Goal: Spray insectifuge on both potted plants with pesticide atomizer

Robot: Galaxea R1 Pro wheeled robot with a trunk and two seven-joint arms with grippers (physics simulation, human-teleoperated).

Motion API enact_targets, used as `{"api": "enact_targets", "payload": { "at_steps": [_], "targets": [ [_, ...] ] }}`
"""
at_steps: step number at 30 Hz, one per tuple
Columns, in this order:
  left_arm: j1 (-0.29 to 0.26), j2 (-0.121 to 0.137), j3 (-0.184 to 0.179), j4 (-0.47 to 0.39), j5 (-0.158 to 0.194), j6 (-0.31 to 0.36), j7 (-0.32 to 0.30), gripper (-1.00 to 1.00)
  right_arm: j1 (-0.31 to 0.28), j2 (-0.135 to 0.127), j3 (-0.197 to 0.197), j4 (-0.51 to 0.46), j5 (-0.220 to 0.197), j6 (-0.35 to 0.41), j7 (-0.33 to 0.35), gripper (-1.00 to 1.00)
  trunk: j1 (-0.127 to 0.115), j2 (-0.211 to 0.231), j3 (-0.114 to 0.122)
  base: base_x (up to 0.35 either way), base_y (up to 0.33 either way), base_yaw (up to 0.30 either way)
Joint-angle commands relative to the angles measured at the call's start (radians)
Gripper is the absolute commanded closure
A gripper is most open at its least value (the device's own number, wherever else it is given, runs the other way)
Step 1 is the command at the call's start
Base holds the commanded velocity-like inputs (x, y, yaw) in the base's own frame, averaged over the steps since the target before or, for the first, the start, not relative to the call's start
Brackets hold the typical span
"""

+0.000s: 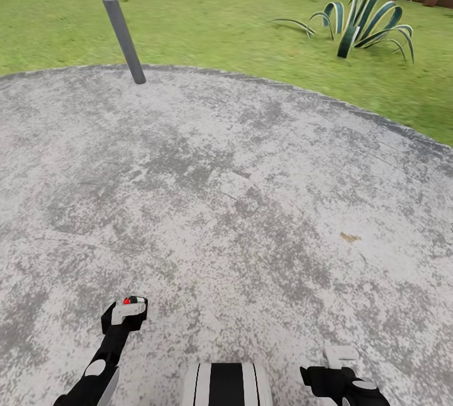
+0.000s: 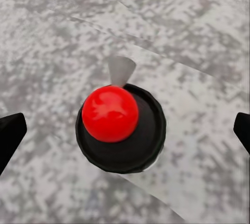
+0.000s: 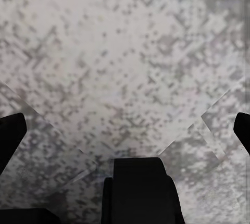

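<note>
While the robot stands on the patio (image 1: pixel 239 160), its left gripper (image 1: pixel 128 311) is open around the pesticide atomizer (image 2: pixel 121 126), low at seven o'clock, likely ready for grasping; the right gripper (image 1: pixel 340 362), at five o'clock, is spread, holding nothing. A striped plant (image 1: pixel 365 22) stands at one o'clock
</note>
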Motion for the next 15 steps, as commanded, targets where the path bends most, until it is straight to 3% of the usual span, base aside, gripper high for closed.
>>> {"api": "enact_targets", "payload": {
  "at_steps": [1, 13, 14, 15],
  "targets": [
    [-0.001, -0.001, 0.005, 0.001, -0.010, -0.004, 0.000, -1.00, 0.000, 0.000, 0.000, -0.001, -0.001, 0.005, 0.000, -1.00, 0.000, 0.000, -0.001, 0.000, -0.019, 0.000],
    [-0.001, -0.001, 0.006, 0.002, -0.010, -0.004, 0.000, -1.00, 0.000, 0.000, 0.000, -0.001, -0.001, 0.005, 0.000, -1.00, 0.000, 0.000, -0.001, 0.000, -0.003, 0.000],
    [-0.001, -0.001, 0.007, 0.002, -0.010, -0.004, -0.001, 1.00, 0.000, 0.000, 0.000, -0.001, -0.001, 0.005, 0.000, -1.00, 0.000, 0.000, -0.001, 0.000, 0.000, 0.000],
    [-0.001, -0.001, 0.007, 0.002, -0.010, -0.004, 0.000, 1.00, 0.000, 0.000, 0.000, -0.001, -0.001, 0.005, 0.000, -1.00, 0.000, 0.000, -0.001, 0.000, 0.000, 0.000]
  ]
}}
